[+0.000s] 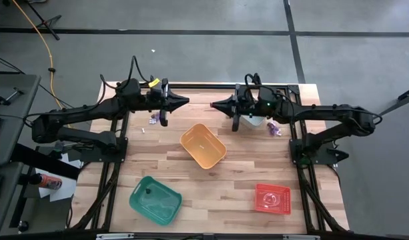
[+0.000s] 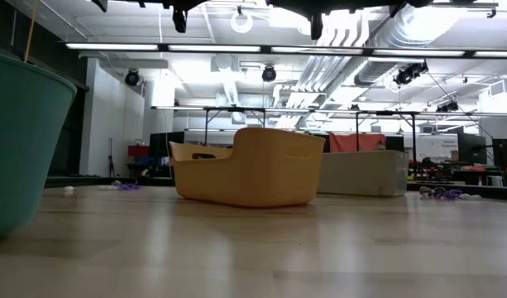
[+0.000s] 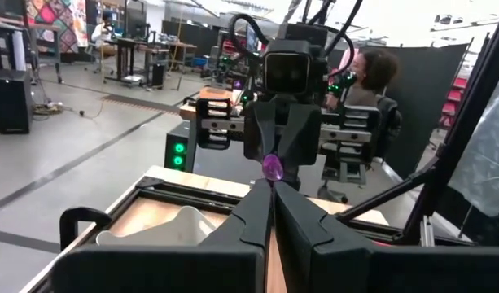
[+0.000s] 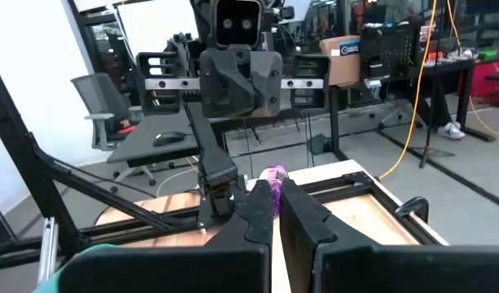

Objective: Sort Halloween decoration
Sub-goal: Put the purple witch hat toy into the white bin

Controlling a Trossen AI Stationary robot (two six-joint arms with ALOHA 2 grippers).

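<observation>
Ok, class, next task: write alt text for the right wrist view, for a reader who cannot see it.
The right gripper pinches a small purple trinket between its two dark fingers, above the wooden table. Facing it from beyond is the left gripper, its fingers pointing this way, with a workshop room of desks and a chair behind.

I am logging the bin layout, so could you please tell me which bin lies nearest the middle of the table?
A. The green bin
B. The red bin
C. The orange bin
C: in the high view the orange bin sits mid-table, while the green bin and the red bin lie near one edge, on the left arm's and the right arm's side.
</observation>
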